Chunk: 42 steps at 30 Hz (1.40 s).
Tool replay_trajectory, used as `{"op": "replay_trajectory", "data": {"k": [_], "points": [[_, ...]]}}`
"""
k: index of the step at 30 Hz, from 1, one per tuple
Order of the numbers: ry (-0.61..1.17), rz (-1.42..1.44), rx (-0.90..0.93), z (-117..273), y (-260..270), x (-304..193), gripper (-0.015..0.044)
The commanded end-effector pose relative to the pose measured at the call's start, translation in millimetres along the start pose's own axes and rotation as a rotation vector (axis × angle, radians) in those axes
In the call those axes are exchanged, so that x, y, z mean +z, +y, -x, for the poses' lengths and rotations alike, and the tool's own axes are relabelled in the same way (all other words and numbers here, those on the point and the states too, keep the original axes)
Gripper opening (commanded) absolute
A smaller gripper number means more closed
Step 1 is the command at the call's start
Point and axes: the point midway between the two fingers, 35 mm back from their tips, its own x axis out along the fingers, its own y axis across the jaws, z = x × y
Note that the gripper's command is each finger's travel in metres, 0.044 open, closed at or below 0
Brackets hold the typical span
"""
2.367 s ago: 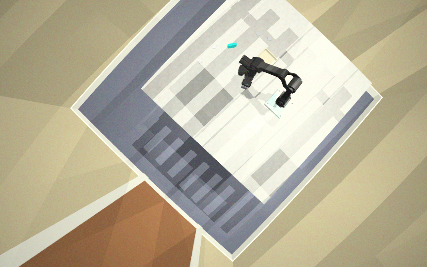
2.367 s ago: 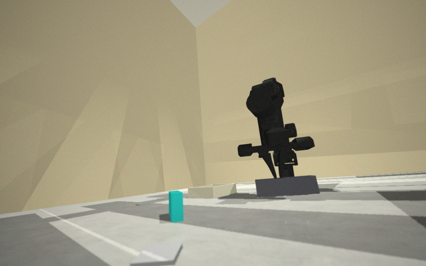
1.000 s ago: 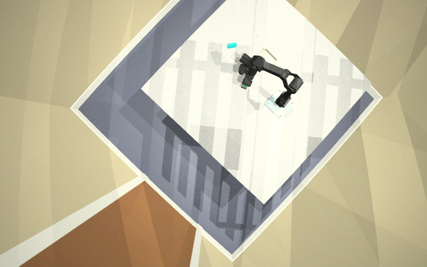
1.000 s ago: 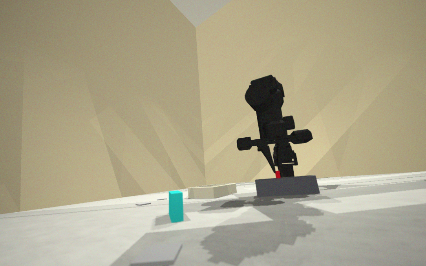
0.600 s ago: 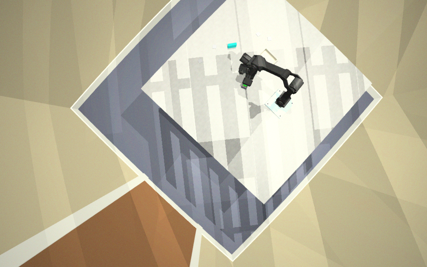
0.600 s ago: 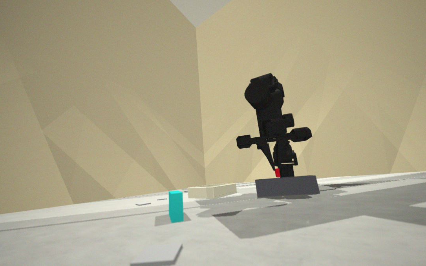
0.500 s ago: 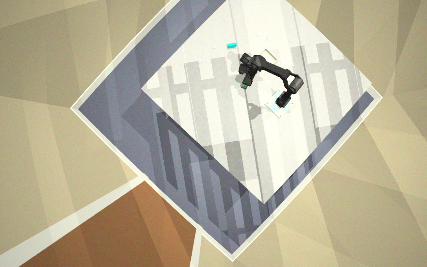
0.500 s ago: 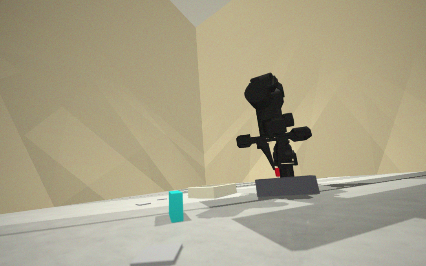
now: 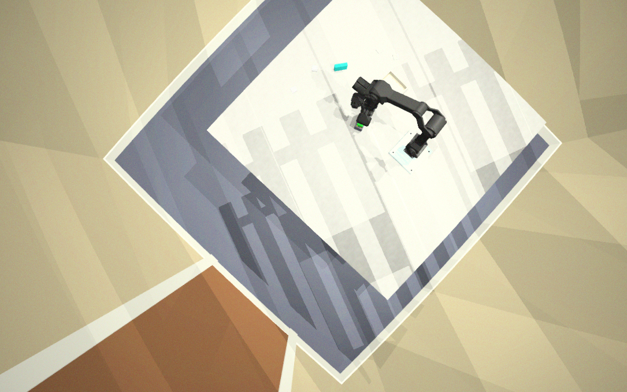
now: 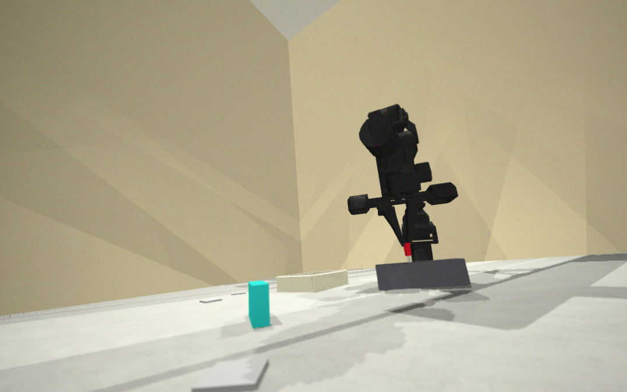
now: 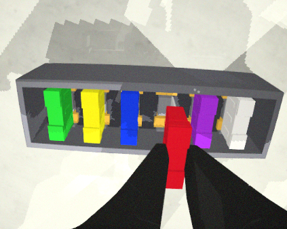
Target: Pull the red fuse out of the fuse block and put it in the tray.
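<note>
Left to right in the block [image 11: 144, 76]: green [image 11: 58, 113], yellow [image 11: 93, 115], blue [image 11: 129, 116], an empty slot, purple [image 11: 203, 120], white [image 11: 239, 122]. Gripper [image 11: 175, 160] fingers are clamped on the red fuse [image 11: 176, 142], which hangs above the block, seemingly clear of it. The tray [image 10: 311, 280] sits to the side on the surface. Risk: swinging sideways too low would clip purple or the block rim; a loose pinch could drop the fuse.
</note>
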Motion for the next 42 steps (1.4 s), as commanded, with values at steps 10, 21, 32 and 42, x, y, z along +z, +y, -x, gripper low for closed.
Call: {"op": "replay_trajectory", "data": {"k": [10, 21, 32, 42], "points": [[-0.002, 0.005, 0.003, 13, 0, 0, 0.0000], [-0.002, 0.005, 0.003, 26, 0, 0, 0.0000], [-0.003, 0.005, -0.004, 28, -54, -6, 0.0000], [-0.001, 0.005, -0.010, 29, -112, -24, 0.0000]]}}
